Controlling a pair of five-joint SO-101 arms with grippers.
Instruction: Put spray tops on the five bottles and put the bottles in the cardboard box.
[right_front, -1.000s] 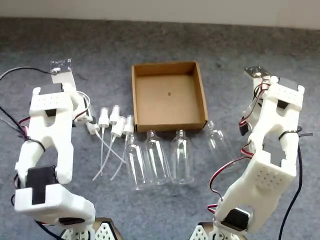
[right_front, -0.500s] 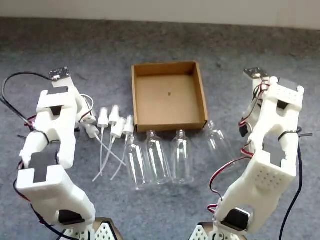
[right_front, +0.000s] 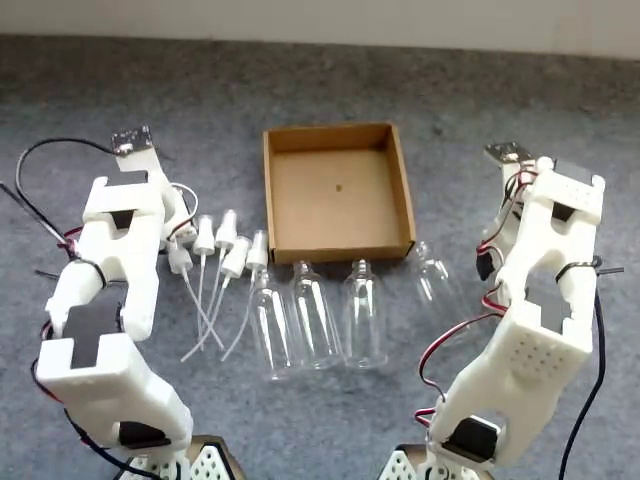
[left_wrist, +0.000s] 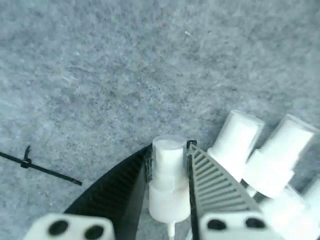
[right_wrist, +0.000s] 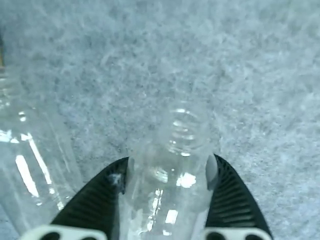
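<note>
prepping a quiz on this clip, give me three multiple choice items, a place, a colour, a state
1. Loose spray tops lie: A on bottles B on the table between left arm and cardboard box C inside the box
2. Spray tops' colour: A white B black C blue
3. Left claw: A open B shut on a spray top C shut on a bottle
B, they lie beside the box; A, all white; B, its fingers pinch one top.
</note>
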